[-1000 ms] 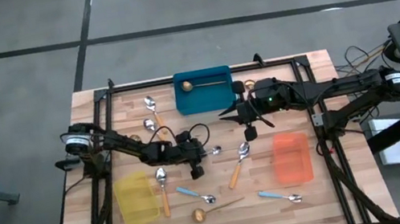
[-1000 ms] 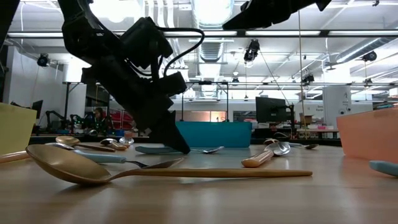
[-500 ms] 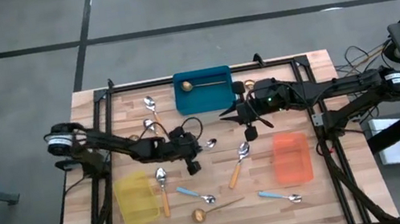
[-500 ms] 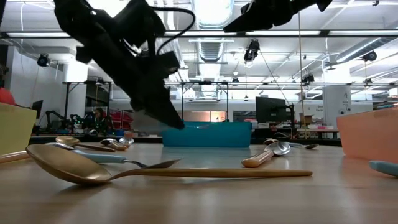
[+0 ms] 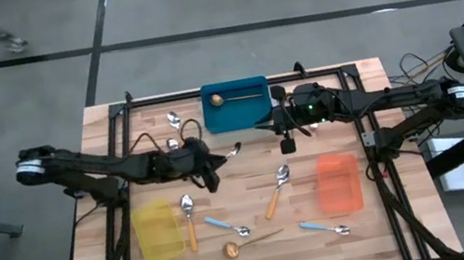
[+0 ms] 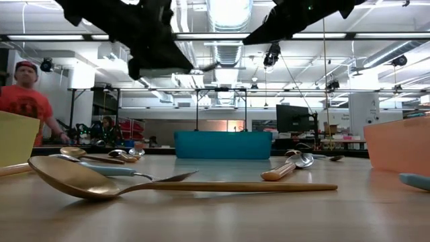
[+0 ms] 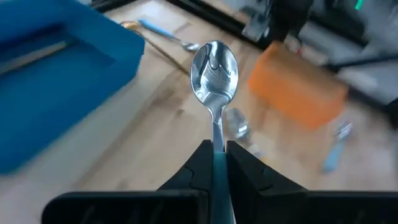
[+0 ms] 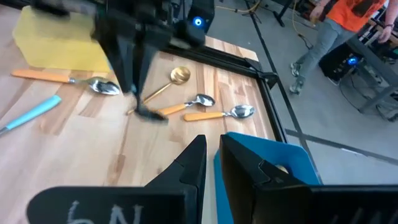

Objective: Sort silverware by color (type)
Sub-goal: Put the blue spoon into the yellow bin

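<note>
The left gripper [image 7: 213, 152] pinches a spoon [image 7: 214, 67] by its blue handle, bowl pointing ahead. The blue bin [image 5: 236, 106] sits just beyond it. The right gripper [image 8: 211, 149] hangs over that bin, fingers nearly together, holding nothing.

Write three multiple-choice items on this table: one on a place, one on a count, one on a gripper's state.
1. Which bin has a gold spoon in it?
A. yellow
B. blue
C. orange

2. How many bins stand on the table?
A. three
B. five
C. one

3. What is the left gripper doing?
A. open, empty
B. resting in the yellow bin
C. shut on a spoon

Key:
1 B: the gold spoon lies inside the blue bin.
2 A: only the blue bin, yellow bin and orange bin show.
3 C: the left gripper pinches the handle of a silver-bowled spoon above the table.
</note>
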### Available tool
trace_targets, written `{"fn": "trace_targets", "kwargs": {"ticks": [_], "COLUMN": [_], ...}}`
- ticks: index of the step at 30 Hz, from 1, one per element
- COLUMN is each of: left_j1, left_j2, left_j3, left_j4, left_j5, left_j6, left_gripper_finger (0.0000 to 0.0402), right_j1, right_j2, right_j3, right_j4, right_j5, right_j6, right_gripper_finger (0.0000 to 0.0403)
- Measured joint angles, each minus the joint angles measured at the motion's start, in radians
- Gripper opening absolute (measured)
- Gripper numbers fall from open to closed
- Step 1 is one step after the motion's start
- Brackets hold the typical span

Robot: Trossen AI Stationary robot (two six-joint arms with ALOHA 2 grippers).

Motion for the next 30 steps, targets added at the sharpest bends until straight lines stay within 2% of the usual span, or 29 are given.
{"fn": "trace_targets", "kwargs": {"ticks": [2, 7, 12, 18, 24, 30], "left_j1": [-0.019, -0.076, -0.181, -0.326, -0.436, -0.505], "left_j2": [-0.022, -0.071, -0.128, -0.204, -0.243, -0.247], "left_j3": [0.001, 0.001, 0.001, 0.001, 0.001, 0.079], "left_j4": [-0.034, -0.159, -0.295, -0.479, -0.571, -0.838], "left_j5": [0.018, 0.163, 0.213, 0.176, 0.090, 0.120], "left_j6": [-0.140, -0.521, -0.761, -0.942, -0.947, -1.022], "left_gripper_finger": [0.0010, 0.0010, 0.0010, 0.0010, 0.0010, 0.0010], "right_j1": [-0.002, -0.002, -0.002, -0.002, -0.002, -0.002], "right_j2": [0.000, 0.000, 0.000, 0.000, 0.002, 0.003], "right_j3": [0.000, 0.000, 0.000, 0.000, 0.000, 0.000], "right_j4": [-0.001, 0.000, 0.001, 0.008, 0.035, 0.036], "right_j5": [0.000, 0.000, 0.000, 0.000, 0.000, 0.000], "right_j6": [0.000, -0.002, 0.006, 0.006, 0.006, 0.017], "right_gripper_finger": [0.0038, 0.0038, 0.0038, 0.0038, 0.0038, 0.0038]}}
